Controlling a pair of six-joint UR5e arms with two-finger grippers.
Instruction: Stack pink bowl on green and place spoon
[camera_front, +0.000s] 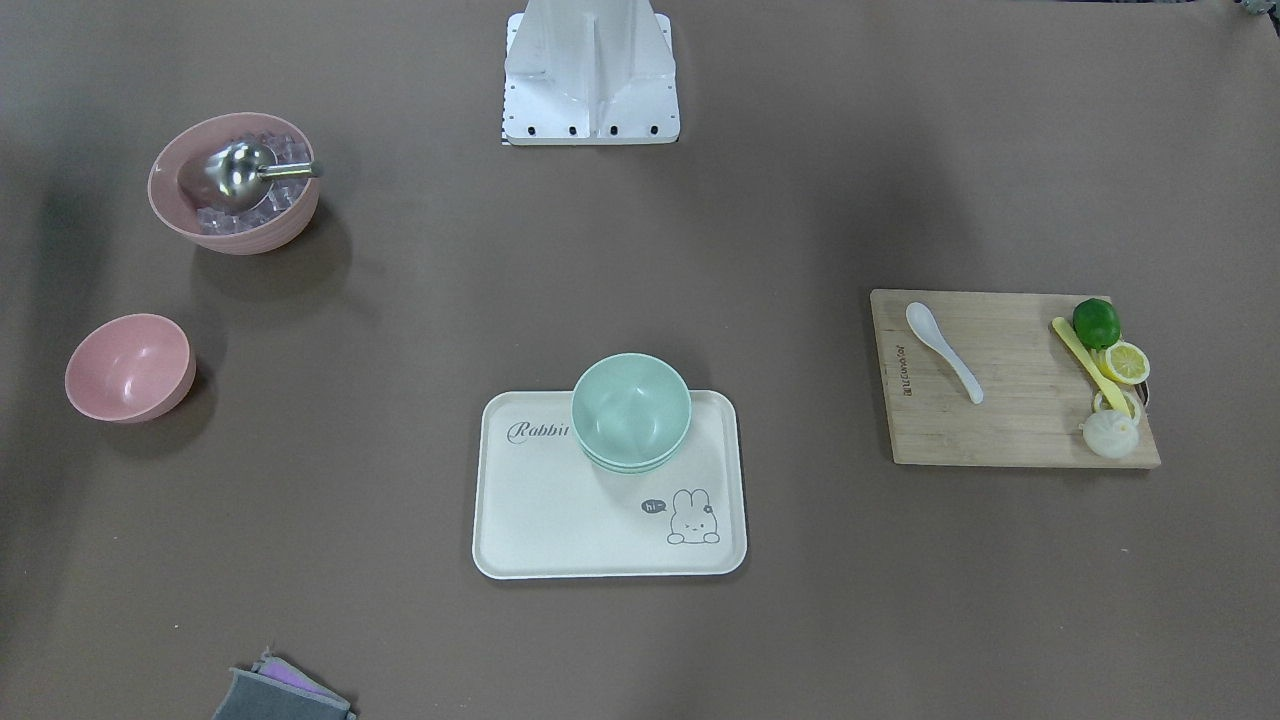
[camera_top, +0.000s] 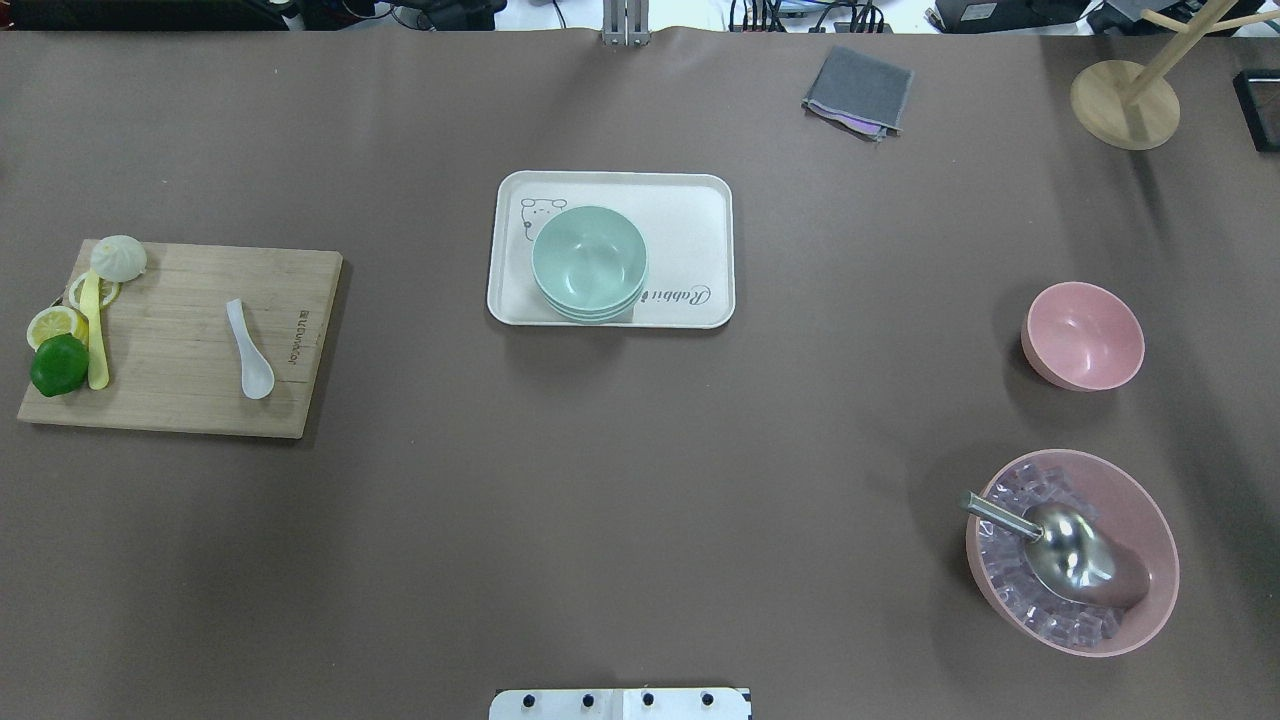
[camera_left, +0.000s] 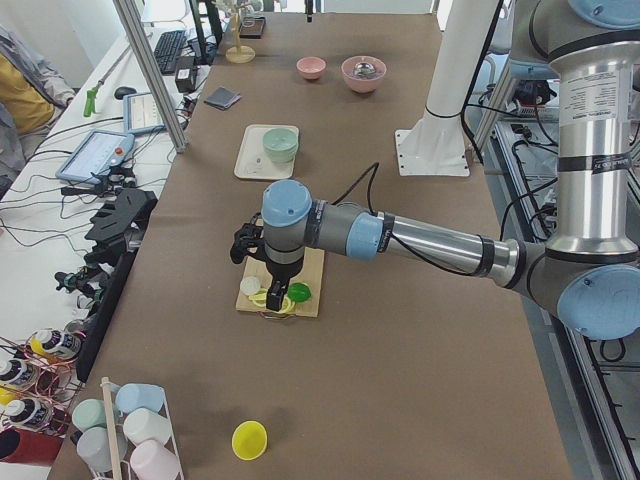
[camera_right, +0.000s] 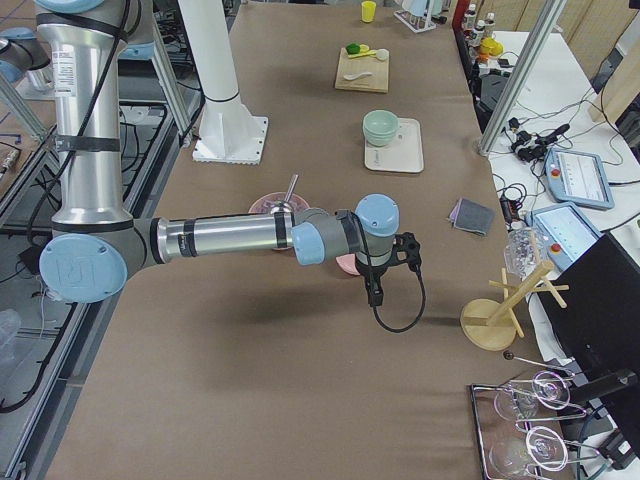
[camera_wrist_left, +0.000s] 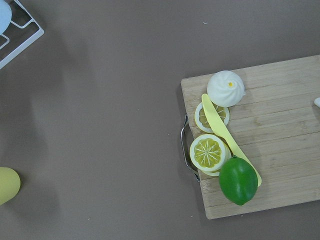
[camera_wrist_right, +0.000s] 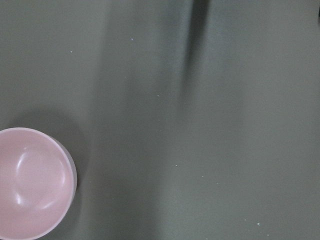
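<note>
- The left gripper (camera_left: 272, 297) is hanging over the cutting board (camera_top: 180, 340) at the overhead view's left. I cannot tell whether its fingers are apart.
- The right gripper (camera_right: 374, 295) is hanging beside the pink bowl (camera_top: 1083, 335), which is standing empty at mid right. Its state is equally unclear.
- The tray (camera_top: 700, 230) is sitting at upper centre, carrying the green bowl (camera_top: 588, 258).
- The spoon (camera_top: 250, 350) is lying on the board.

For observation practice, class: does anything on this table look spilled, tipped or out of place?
Nothing stands out. The small pink bowl and green bowls sit upright, the spoon lies on the board, and nothing has spilled.
</note>
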